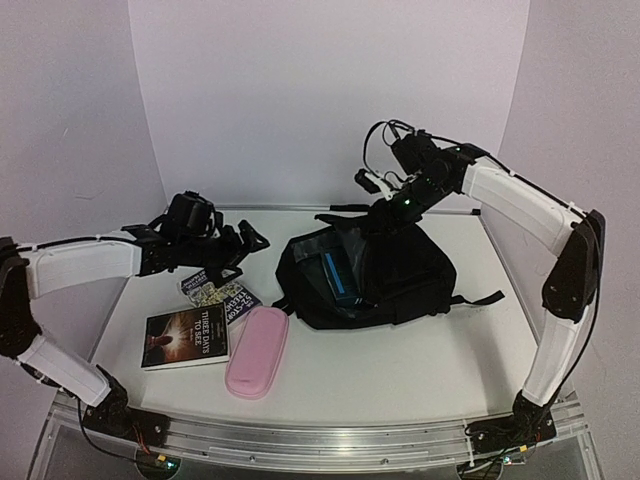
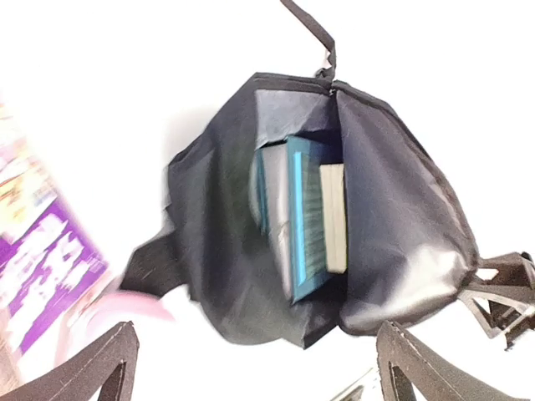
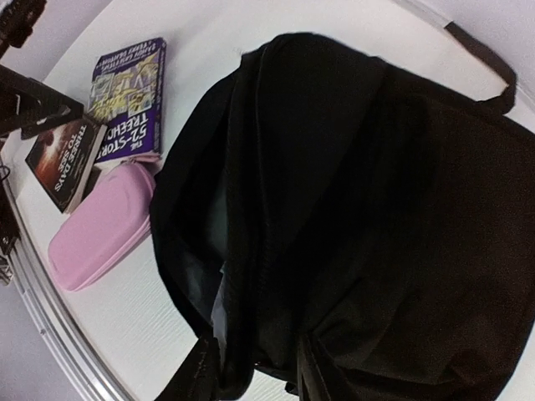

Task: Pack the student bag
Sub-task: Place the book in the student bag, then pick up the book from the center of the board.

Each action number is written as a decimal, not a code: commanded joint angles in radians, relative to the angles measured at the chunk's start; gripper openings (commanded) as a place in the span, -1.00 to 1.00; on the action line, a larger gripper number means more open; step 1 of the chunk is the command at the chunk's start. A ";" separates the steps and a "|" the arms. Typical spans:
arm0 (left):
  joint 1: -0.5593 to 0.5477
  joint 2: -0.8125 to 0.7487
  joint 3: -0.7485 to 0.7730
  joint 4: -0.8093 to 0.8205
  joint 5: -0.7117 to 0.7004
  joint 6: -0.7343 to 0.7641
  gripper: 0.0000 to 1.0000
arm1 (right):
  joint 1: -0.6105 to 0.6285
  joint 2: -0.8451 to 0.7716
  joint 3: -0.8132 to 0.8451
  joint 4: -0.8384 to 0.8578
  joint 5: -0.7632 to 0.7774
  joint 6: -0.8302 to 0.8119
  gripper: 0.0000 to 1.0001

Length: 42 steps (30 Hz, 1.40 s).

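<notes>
The student bag lies gaping for loading, the left gripper beside it with jaws wide and empty, the right gripper at its rim, whether its jaws grip I cannot tell.

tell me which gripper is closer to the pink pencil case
Left. The left gripper hovers over the books just behind the pink pencil case; the right gripper is farther off, at the far edge of the student bag.

"THREE DAYS" (dark book), "52-STOR" purple book
</notes>
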 commanded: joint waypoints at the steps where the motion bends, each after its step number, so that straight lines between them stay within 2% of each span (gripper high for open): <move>1: 0.010 -0.186 -0.089 -0.161 -0.088 0.023 0.99 | 0.068 0.015 -0.008 0.005 -0.062 -0.001 0.27; 4: 0.016 -0.280 -0.157 -0.237 -0.115 -0.010 0.99 | 0.113 0.042 0.017 0.010 -0.069 0.008 0.48; 7: 0.017 -0.377 -0.216 -0.333 -0.155 -0.052 0.99 | 0.158 0.086 0.053 0.014 -0.088 0.025 0.60; 13: 0.018 -0.570 -0.311 -0.523 -0.248 -0.155 0.99 | 0.224 0.189 0.123 0.031 -0.150 0.070 0.66; 17: 0.018 -0.604 -0.338 -0.557 -0.302 -0.180 0.99 | 0.251 0.239 0.153 0.068 -0.164 0.095 0.68; 21: 0.047 -0.536 -0.313 -0.496 -0.322 -0.143 0.99 | 0.265 0.305 0.204 0.074 -0.187 0.146 0.67; 24: 0.096 -0.458 -0.331 -0.403 -0.234 -0.127 0.99 | 0.281 0.335 0.216 0.076 -0.194 0.160 0.65; 27: 0.100 -0.424 -0.369 -0.335 -0.181 -0.155 0.99 | 0.295 0.344 0.204 0.081 -0.201 0.165 0.65; 33: 0.103 -0.454 -0.391 -0.345 -0.200 -0.176 0.99 | 0.315 0.365 0.199 0.089 -0.207 0.171 0.64; 39: 0.102 -0.444 -0.445 -0.304 -0.114 -0.230 0.99 | 0.321 0.382 0.209 0.089 -0.210 0.173 0.64; 42: 0.100 -0.475 -0.469 -0.311 -0.126 -0.243 0.99 | 0.322 0.388 0.215 0.089 -0.209 0.175 0.64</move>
